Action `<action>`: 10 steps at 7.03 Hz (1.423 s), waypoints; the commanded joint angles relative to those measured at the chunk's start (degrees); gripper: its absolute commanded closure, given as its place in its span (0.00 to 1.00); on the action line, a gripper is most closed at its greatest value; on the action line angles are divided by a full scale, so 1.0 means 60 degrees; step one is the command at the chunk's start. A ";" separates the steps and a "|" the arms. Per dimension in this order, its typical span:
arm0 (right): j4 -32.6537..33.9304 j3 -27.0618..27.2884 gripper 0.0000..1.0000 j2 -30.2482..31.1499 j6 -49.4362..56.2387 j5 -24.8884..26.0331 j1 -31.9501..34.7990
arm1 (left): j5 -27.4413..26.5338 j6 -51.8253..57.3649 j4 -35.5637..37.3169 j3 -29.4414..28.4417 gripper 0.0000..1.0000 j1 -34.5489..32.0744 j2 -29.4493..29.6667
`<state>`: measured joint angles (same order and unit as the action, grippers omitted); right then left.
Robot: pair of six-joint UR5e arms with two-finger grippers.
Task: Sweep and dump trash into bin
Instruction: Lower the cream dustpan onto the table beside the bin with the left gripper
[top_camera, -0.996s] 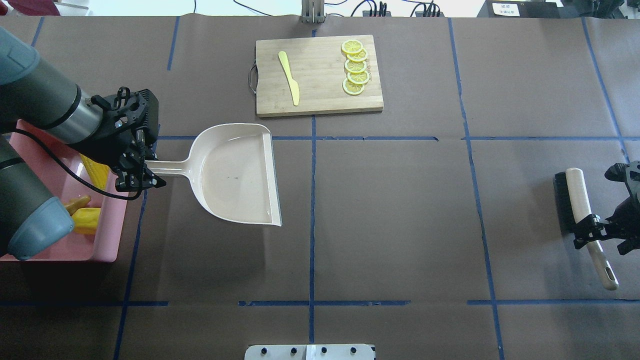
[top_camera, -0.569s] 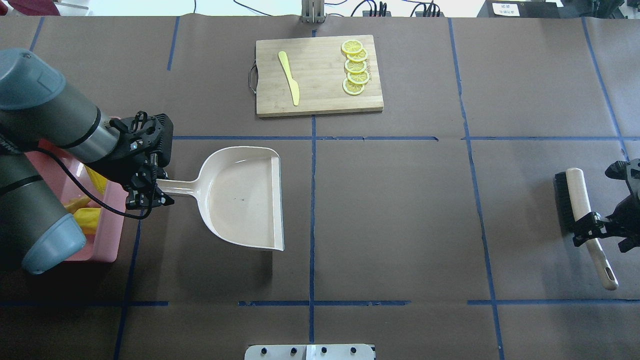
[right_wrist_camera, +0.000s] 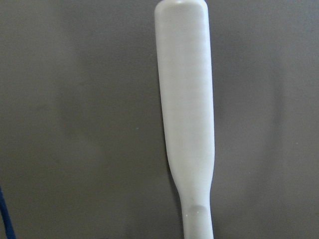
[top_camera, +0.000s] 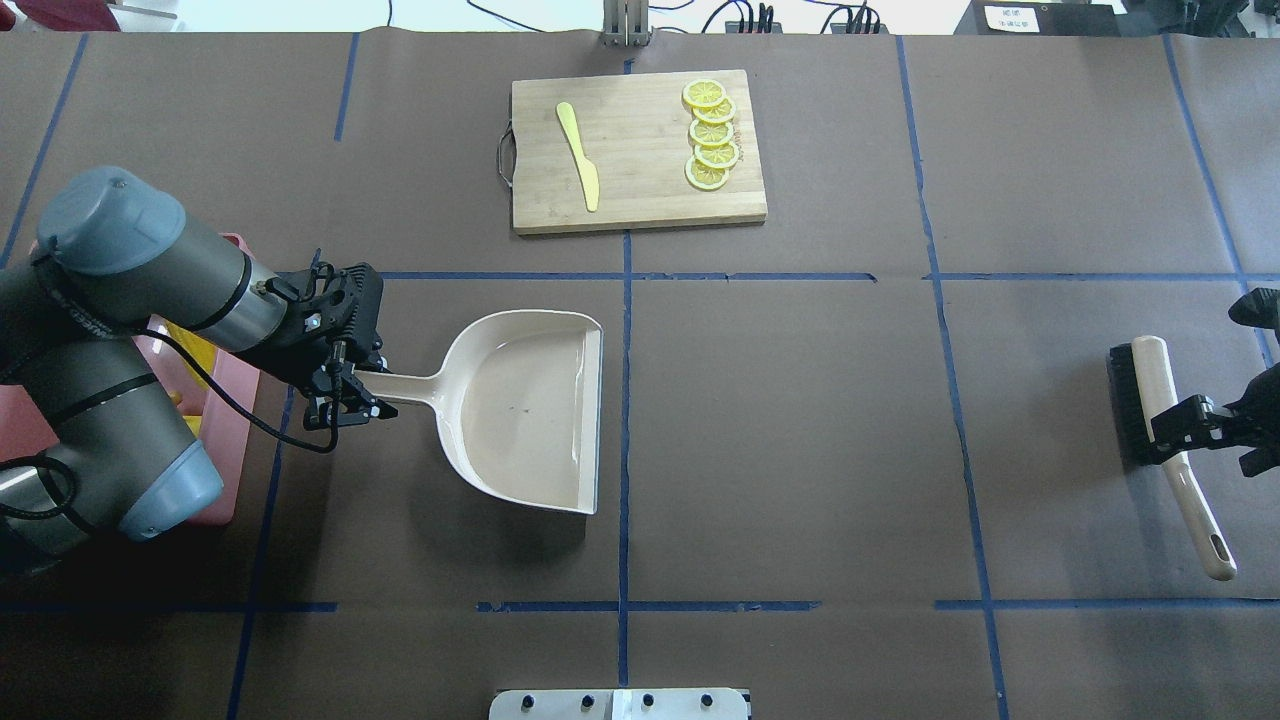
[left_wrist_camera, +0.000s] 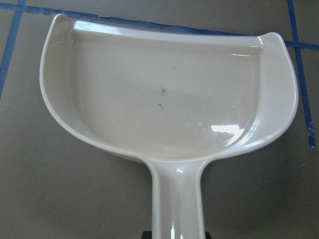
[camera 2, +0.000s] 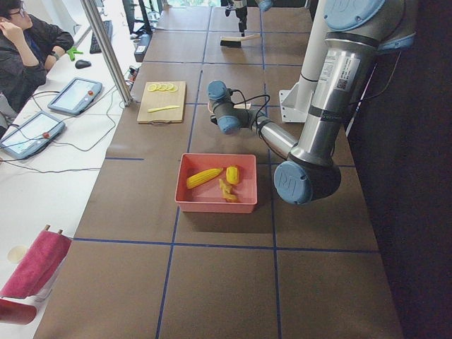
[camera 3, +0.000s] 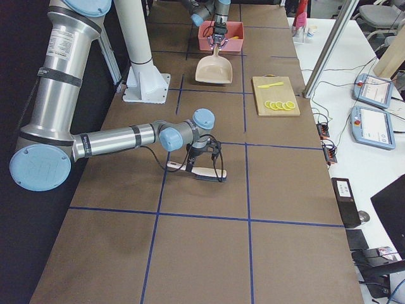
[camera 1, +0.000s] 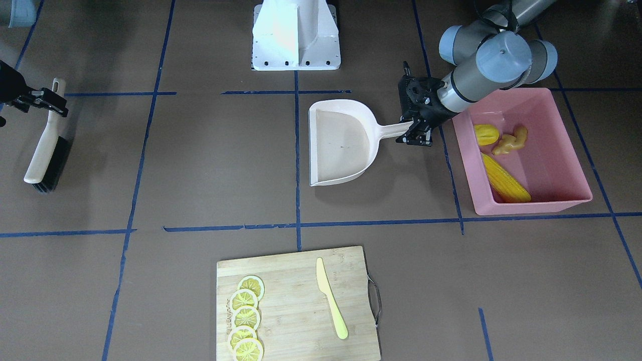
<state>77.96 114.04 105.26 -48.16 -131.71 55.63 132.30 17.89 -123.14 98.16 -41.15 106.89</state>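
Note:
My left gripper (top_camera: 345, 400) is shut on the handle of the beige dustpan (top_camera: 530, 410), whose tray (left_wrist_camera: 164, 99) is empty and held level just right of the bin. The pink bin (camera 1: 531, 205) stands by the left arm. Inside it lie the corn cob (camera 1: 504, 183), the small yellow fruit (camera 1: 486, 134) and the ginger root (camera 1: 511, 140). At the far right my right gripper (top_camera: 1215, 435) is open beside the handle of a brush (top_camera: 1150, 395) that lies flat on the table.
A wooden cutting board (top_camera: 640, 190) at the far middle carries lemon slices (top_camera: 712, 135) and a pale yellow knife (top_camera: 580, 155). The robot's white base (camera 1: 296, 35) stands at the near middle edge. Blue tape lines cross the brown table cover.
My left gripper has carried the dustpan away from the bin, rightward and closer to the robot's side. The right gripper has shifted slightly along the brush handle; the brush has not moved.

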 commanded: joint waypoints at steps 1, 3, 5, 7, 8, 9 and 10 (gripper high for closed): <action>0.0000 0.0095 0.00 -0.0009 0.0000 -0.0007 0.0292 | -0.0005 -0.0285 -0.0789 -0.0422 0.96 0.0251 0.0012; 0.0000 0.0110 0.00 -0.0009 0.0000 -0.0051 0.0367 | 0.0010 -0.0505 -0.0775 -0.0393 0.25 0.0282 0.0143; 0.0000 0.0110 0.00 -0.0009 -0.0015 -0.0066 0.0367 | 0.0010 -0.0520 -0.0687 -0.0349 0.00 0.0267 0.0042; 0.0000 0.0095 0.00 -0.0009 -0.0015 -0.0066 0.0411 | 0.0010 -0.0579 -0.0672 -0.0291 0.00 0.0267 0.0085; 0.0000 0.0110 0.00 -0.0009 -0.0015 -0.0066 0.0454 | 0.0329 -0.0666 -0.0672 -0.0262 0.00 0.0267 0.0099; 0.0000 0.0110 0.00 -0.0009 -0.0015 -0.0080 0.0542 | 0.0970 -0.0856 -0.0687 -0.0073 0.00 0.0108 0.0085; 0.0000 0.0124 0.00 -0.0023 0.0000 -0.0080 0.0775 | 0.1383 -0.1583 -0.0672 0.0161 0.00 -0.0372 0.0128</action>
<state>77.96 114.71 105.18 -48.23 -132.16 59.04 137.32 12.08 -127.22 97.69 -40.93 107.49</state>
